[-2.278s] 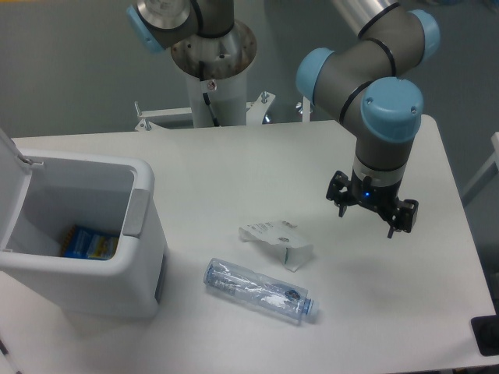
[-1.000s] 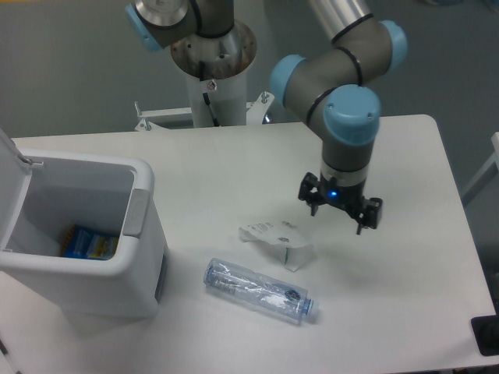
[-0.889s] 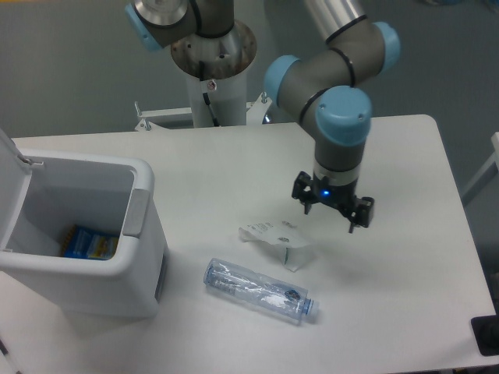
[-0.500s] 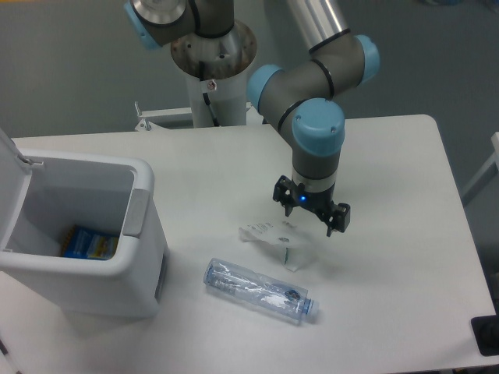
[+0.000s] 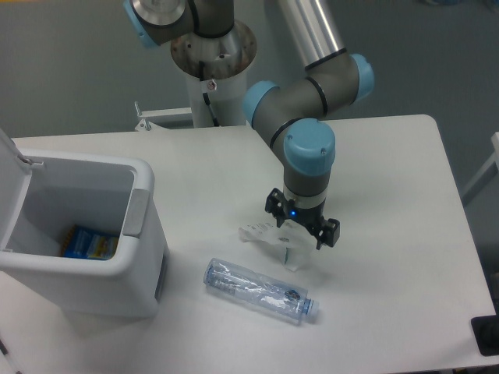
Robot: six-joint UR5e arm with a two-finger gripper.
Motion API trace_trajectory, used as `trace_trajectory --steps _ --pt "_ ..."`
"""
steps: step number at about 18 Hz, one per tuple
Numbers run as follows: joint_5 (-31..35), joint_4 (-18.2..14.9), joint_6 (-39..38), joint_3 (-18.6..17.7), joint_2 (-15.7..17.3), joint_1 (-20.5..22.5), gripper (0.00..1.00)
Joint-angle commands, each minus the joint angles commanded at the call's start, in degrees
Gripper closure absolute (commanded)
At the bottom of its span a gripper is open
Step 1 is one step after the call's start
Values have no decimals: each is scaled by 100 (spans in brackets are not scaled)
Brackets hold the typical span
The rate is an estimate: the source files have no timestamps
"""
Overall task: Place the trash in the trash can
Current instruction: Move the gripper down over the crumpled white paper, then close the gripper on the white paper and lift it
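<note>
A white table with rounded corners (image 5: 405,156) stands in front of a dull grey floor, and the scene is seen from above and from the front. The black two-finger gripper (image 5: 302,227) hangs over the middle of the table with its jaws spread apart, one finger to the left and one to the right, and nothing is between them. A small blue light shines on its body. Directly under the gripper lies the crumpled white paper carton with small green print (image 5: 274,240); the gripper covers the upper right part of it, so I cannot tell if the fingers touch the paper or only hover just above it.

Near the carton, toward the front edge of the table, lies the crushed clear bluish plastic bottle (image 5: 257,290) on its side, with its neck pointing to the right and a little forward. The bottle and the carton are close but they do not touch.

Above the gripper rises the grey arm with light blue joint caps (image 5: 309,148), which bends up to a silver tube going out of the top of the picture. Behind it, at the far edge of the table, stands a white round mounting column (image 5: 214,89).

At the left side of the table stands the boxy white-grey plastic trash can with rounded corners (image 5: 86,284), well apart from both pieces of trash. Its hinged lid is raised at the far left, its grey tab is on the side toward the carton, and inside on the bottom lies a blue and yellow package (image 5: 90,243)
</note>
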Motion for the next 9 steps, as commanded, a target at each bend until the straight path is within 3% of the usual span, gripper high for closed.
trace_trajectory --steps 5,6,9 --pt "44 -26 0 -166 -53 -123 0" --pt "61 -26 0 -219 -53 -123 7" --pt "62 -53 0 -325 8 -123 48"
